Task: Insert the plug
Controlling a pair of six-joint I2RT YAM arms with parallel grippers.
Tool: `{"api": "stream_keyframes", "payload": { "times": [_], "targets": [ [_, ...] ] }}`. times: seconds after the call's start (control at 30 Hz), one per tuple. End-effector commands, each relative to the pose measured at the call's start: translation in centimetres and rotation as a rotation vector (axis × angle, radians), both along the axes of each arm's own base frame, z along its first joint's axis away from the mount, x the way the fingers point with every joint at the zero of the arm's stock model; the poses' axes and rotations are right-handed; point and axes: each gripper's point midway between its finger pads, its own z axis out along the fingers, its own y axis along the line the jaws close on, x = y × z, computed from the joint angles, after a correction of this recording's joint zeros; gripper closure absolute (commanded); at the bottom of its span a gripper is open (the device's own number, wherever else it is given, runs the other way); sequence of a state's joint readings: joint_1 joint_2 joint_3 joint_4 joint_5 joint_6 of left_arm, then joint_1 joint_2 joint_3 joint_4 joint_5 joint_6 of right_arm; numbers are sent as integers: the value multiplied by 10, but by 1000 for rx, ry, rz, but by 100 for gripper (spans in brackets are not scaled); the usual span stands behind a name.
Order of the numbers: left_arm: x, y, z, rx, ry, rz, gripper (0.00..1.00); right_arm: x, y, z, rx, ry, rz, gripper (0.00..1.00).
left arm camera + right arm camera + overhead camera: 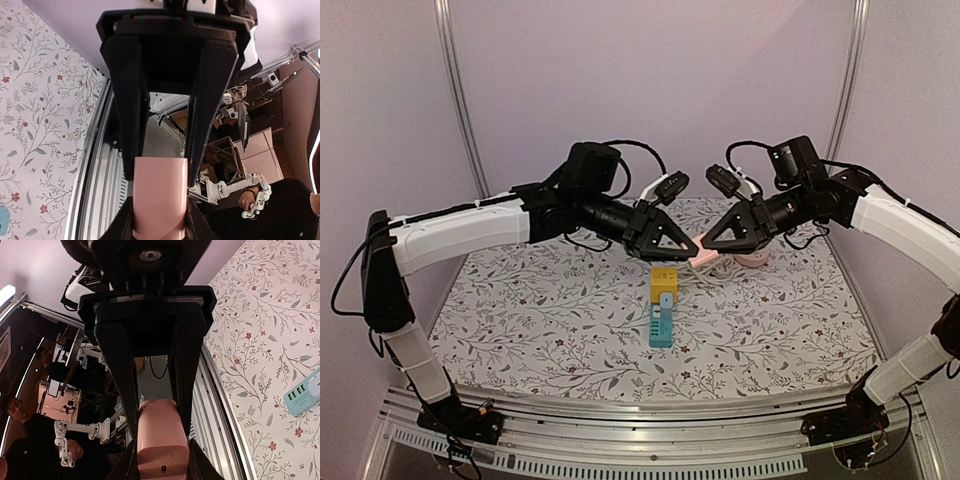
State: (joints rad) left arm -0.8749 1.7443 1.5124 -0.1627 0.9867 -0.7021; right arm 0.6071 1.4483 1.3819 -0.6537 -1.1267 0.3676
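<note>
While your floral-print counter (pixel 520 300) stands inside lilac walls (pixel 650 80), a teal power strip (pixel 661 326) lies mid-counter with a yellow block (pixel 665 284) at its 12 o'clock end. Reaching inward, your left hand (pixel 688 249) and right hand (pixel 711 244) meet nose to nose, both clamped on the pink plug (pixel 703 259), raised at the block's 2 o'clock.

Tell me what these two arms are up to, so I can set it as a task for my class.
Both arms meet in mid-air over the table. The left gripper and the right gripper are each closed on the same pink plug, one from either side. Just below them lies a teal power strip with a yellow block at its far end. The plug is not yet inserted.
</note>
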Motion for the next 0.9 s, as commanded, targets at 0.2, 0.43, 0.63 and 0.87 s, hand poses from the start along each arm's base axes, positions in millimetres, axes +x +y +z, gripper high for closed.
{"api": "stream_keyframes", "payload": {
  "times": [0.2, 0.43, 0.63, 0.87],
  "targets": [
    [20, 4, -17, 56, -41, 108, 1, 19, -4, -6, -91, -82, -134, 100],
    [35, 34, -23, 92, -81, 238, 1, 52, -28, -24, -199, -86, -307, 100],
    [57, 71, -30, 150, -166, 423, 1, 93, -55, -44, -359, -109, -538, 100],
    [66, 116, -50, 311, -302, 578, 1, 147, -98, -54, -541, -14, -964, 100]
  ]
}}
